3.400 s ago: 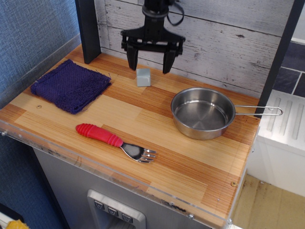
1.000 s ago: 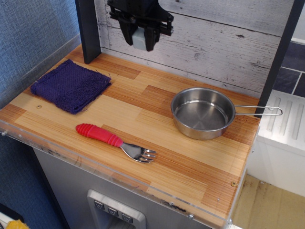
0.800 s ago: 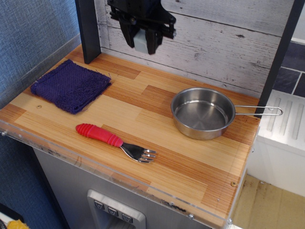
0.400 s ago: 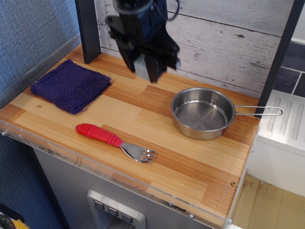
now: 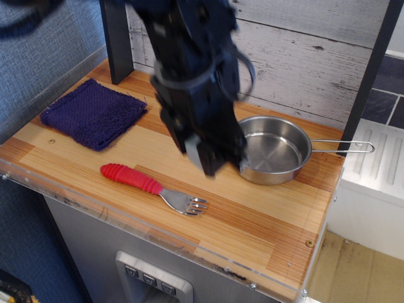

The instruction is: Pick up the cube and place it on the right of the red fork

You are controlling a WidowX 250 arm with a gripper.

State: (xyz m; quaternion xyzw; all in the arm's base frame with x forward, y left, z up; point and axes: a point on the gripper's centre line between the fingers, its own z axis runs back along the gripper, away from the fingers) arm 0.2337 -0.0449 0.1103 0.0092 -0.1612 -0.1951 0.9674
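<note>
My gripper (image 5: 204,161) is blurred by motion and hangs above the middle of the counter, just above and behind the tines of the red fork (image 5: 150,185). It is shut on the cube (image 5: 191,153), a small pale grey-green block of which only a sliver shows between the dark fingers. The fork lies near the front edge, its ribbed red handle pointing left and its metal tines pointing right. The cube is off the counter surface.
A steel pan (image 5: 278,149) sits right of the gripper, its left rim hidden by the arm and its wire handle pointing right. A folded purple cloth (image 5: 93,113) lies at the back left. A dark post (image 5: 117,38) stands at the back wall.
The gripper closed on the cube at the back wall, lifted it, then swept forward to the middle of the counter near the fork's tines. Fork, pan and cloth have not moved.
</note>
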